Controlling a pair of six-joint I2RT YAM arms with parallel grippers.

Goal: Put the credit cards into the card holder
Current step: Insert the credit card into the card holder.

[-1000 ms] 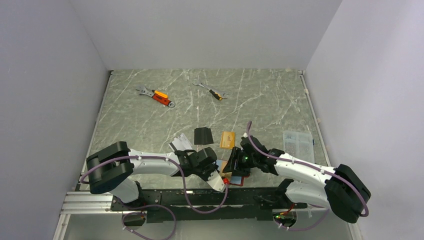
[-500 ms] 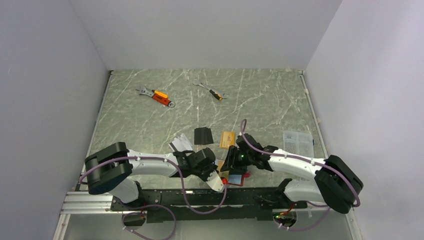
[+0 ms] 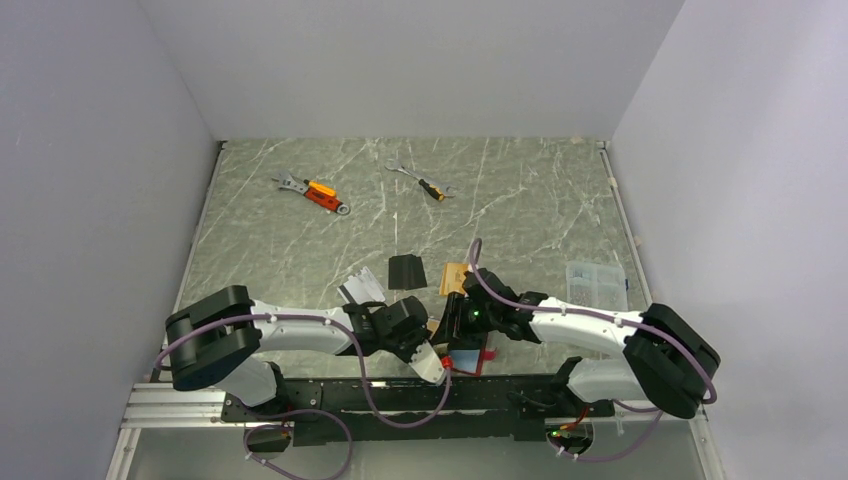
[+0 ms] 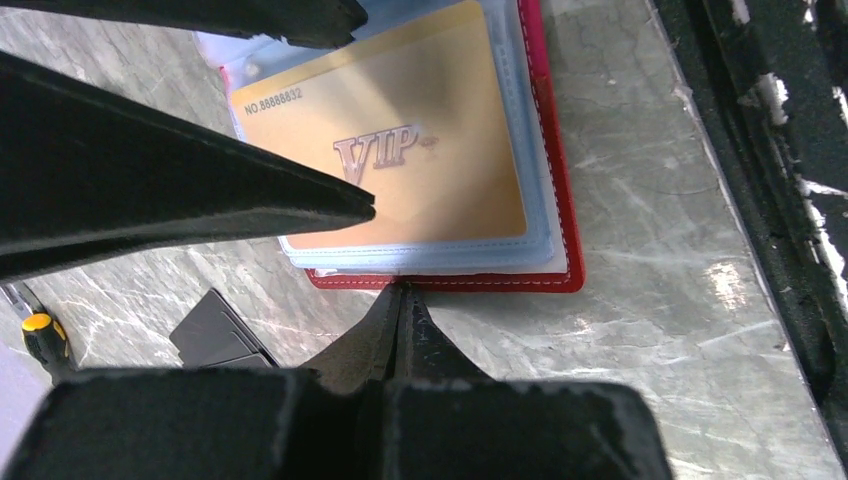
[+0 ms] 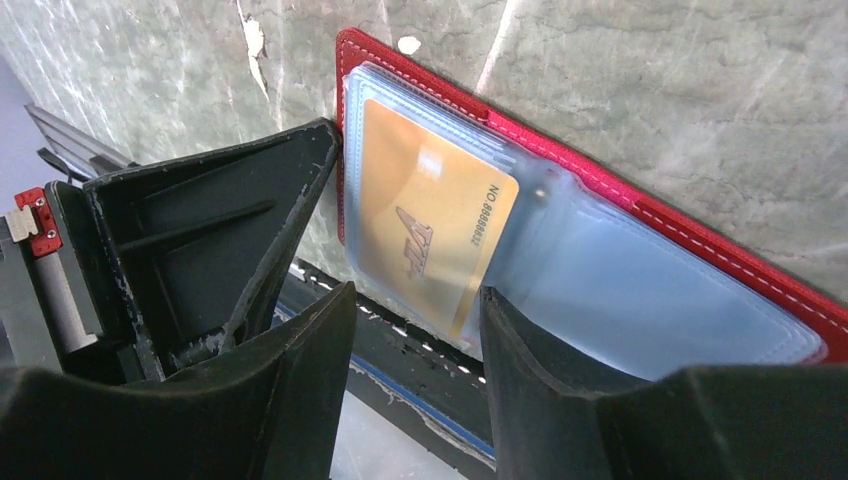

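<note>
Noted right jaws shifted left since prior view, half open astride gold card (image 5: 430,230) (part-seated in card holder (image 5: 700,235), near bench (image 3: 520,200) edge). Found left jaws shut, empty, against holder's edge. Expect jammed card or skidding holder if pushed askew.

We are seeing the card holder (image 4: 562,210) cut off at the top edge and the screwdriver (image 4: 38,335) cropped at left.

Open red card holder (image 4: 563,210), gold VIP card (image 4: 400,170) in its pocket; black card (image 3: 405,270), orange card (image 3: 454,276) beyond.
</note>
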